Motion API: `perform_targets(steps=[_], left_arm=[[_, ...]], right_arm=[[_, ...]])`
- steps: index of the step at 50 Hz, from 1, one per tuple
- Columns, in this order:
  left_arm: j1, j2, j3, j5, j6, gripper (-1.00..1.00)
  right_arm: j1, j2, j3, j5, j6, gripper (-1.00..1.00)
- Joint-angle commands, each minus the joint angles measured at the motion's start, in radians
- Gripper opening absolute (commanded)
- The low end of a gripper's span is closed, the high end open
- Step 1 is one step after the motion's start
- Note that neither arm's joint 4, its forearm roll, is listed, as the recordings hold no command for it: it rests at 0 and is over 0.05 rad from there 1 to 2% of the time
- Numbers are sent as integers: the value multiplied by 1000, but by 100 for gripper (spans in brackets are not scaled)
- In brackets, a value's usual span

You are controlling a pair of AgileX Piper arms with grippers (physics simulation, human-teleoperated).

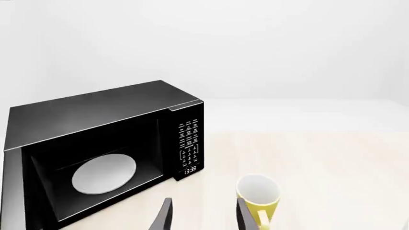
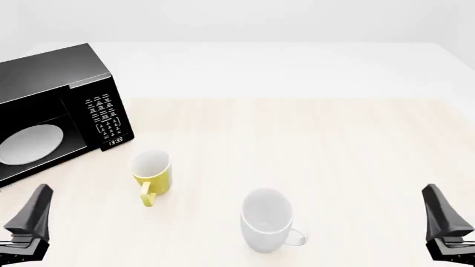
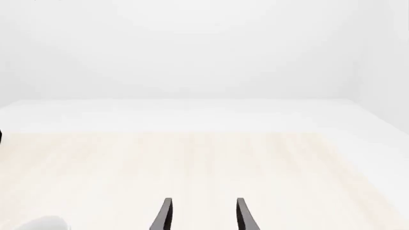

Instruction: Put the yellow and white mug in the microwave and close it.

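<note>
While both arms sit low at the near table edge, the left gripper (image 1: 203, 215) is the nearer one, fingers apart and empty. The mug (image 2: 152, 173) stands just ahead of it and slightly to its right, upright, handle turned back toward the arms. Further ahead and left, the microwave (image 2: 52, 111) stands open, plate (image 1: 103, 173) showing. The right gripper (image 3: 203, 215) is likewise spread, holding nothing.

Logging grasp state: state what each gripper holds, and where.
Nothing is held. Left gripper and right gripper are open and empty; the yellow and white mug stands free on the table.
</note>
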Motion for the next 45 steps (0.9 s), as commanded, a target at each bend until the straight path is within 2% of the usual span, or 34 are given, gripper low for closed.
perform_targets(steps=[1, 19, 43, 45], left_arm=[[0, 6, -3, -5, 9, 100], [-32, 0, -30, 35, 0, 100], [-150, -2, -83, 157, 4, 100], [-168, 7, -88, 192, -16, 100]], right_arm=[[-4, 3, -3, -2, 7, 100], [-4, 4, -3, -2, 7, 100], [-4, 4, -3, -1, 8, 100], [-4, 4, -3, -1, 8, 100]])
